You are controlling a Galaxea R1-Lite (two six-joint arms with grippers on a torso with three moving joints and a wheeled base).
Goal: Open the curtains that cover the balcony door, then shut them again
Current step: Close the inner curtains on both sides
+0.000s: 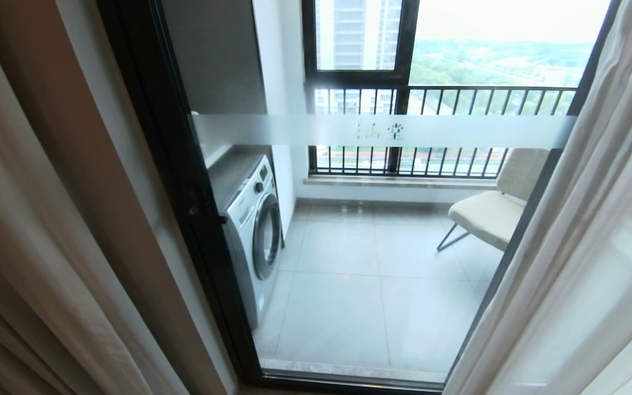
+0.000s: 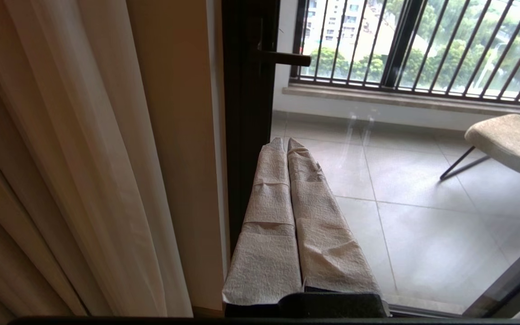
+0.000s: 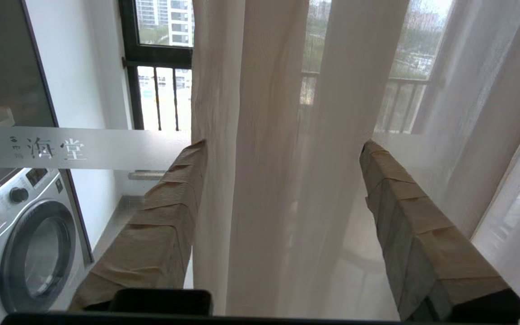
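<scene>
The balcony door (image 1: 349, 274) stands uncovered in the middle, black-framed glass crossed by a frosted band (image 1: 382, 130). The curtains hang at both sides: thick cream fabric on the left (image 1: 30, 247), sheer white on the right (image 1: 585, 247). Neither arm shows in the head view. My right gripper (image 3: 282, 145) is open, and a fold of the sheer curtain (image 3: 278, 90) hangs between its wide-apart padded fingers. My left gripper (image 2: 285, 141) is shut on nothing, low by the door frame (image 2: 246, 113), beside the cream curtain (image 2: 75, 158).
Behind the glass on the balcony stand a washing machine (image 1: 253, 225) at the left and a beige chair (image 1: 491, 211) at the right, before a barred outer window (image 1: 442, 99). A black door handle (image 2: 287, 58) sticks out above my left gripper.
</scene>
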